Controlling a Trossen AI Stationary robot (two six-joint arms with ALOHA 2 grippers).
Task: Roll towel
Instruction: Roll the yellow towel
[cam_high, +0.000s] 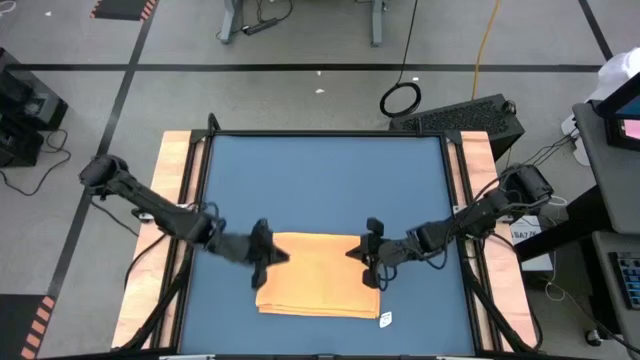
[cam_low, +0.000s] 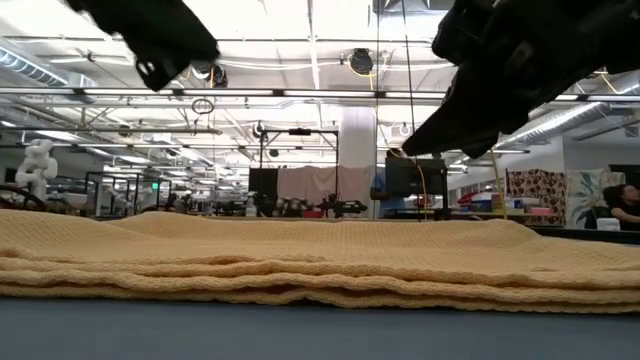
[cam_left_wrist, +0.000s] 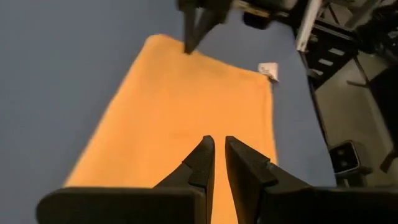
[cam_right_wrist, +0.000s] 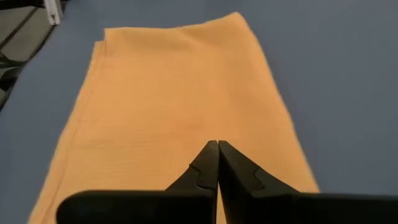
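1. High view: The towel (cam_high: 318, 274) lies folded flat as a rectangle on the near half of the blue table (cam_high: 320, 180), its white tag (cam_high: 385, 319) at the near right corner. I judge this flat, squared lay is the starting shape for rolling; no roll is formed yet. The left gripper (cam_high: 268, 256) sits over the towel's left edge and the right gripper (cam_high: 368, 254) over its right edge, each arm reaching inward and low from its own side of the table, which suggests a two-sided start along the far edge.

2. Low view: The towel (cam_low: 300, 265) shows as several stacked layers lying level on the table. Both arms hang above it as dark shapes at the upper corners; no fingertip is seen touching the cloth here.

3. Left wrist view: The left gripper (cam_left_wrist: 216, 155) points down the towel's length, its fingers narrow with a slim gap and nothing between them. The right gripper shows at the far end, near the tag (cam_left_wrist: 267, 68).

4. Right wrist view: The right gripper (cam_right_wrist: 217, 158) has its fingers pressed fully together, empty, angled toward the towel (cam_right_wrist: 180, 99) and aimed along its middle.
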